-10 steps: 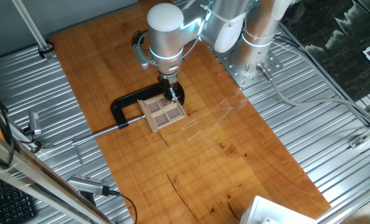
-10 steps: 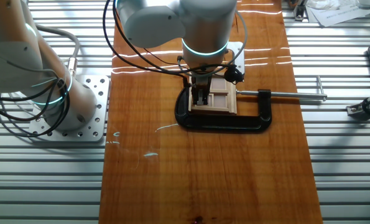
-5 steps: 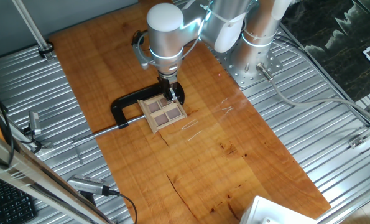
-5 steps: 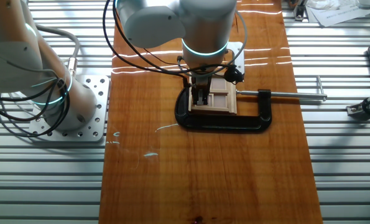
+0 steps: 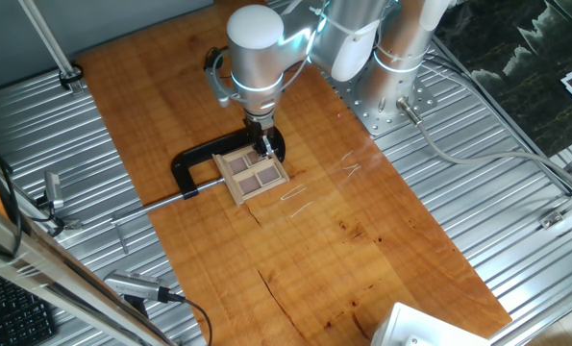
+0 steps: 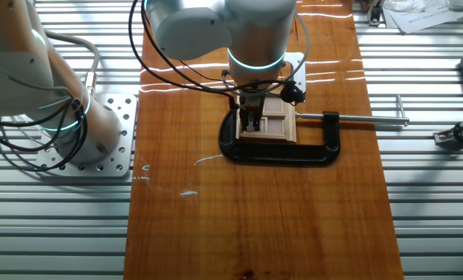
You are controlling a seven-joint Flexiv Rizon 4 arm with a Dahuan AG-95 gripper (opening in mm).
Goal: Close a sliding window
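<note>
The sliding window [image 5: 254, 174] is a small light wooden frame with brownish panes, lying flat on the wooden board. It is held in a black C-shaped clamp [image 5: 185, 165]. In the other fixed view the window [image 6: 278, 119] sits inside the clamp [image 6: 278, 154]. My gripper [image 5: 264, 147] points straight down at the window's edge nearest the arm's base. Its two dark fingers stand close together with nothing held between them. In the other fixed view the gripper [image 6: 252, 124] rests on the window's left part and hides it.
The clamp's screw rod [image 6: 367, 119] sticks out over the ribbed metal table. The arm's base plate [image 6: 91, 148] is bolted beside the wooden board [image 5: 314, 250]. A white object [image 5: 430, 332] lies at the board's near corner. A keyboard [image 5: 7, 308] sits at the lower left.
</note>
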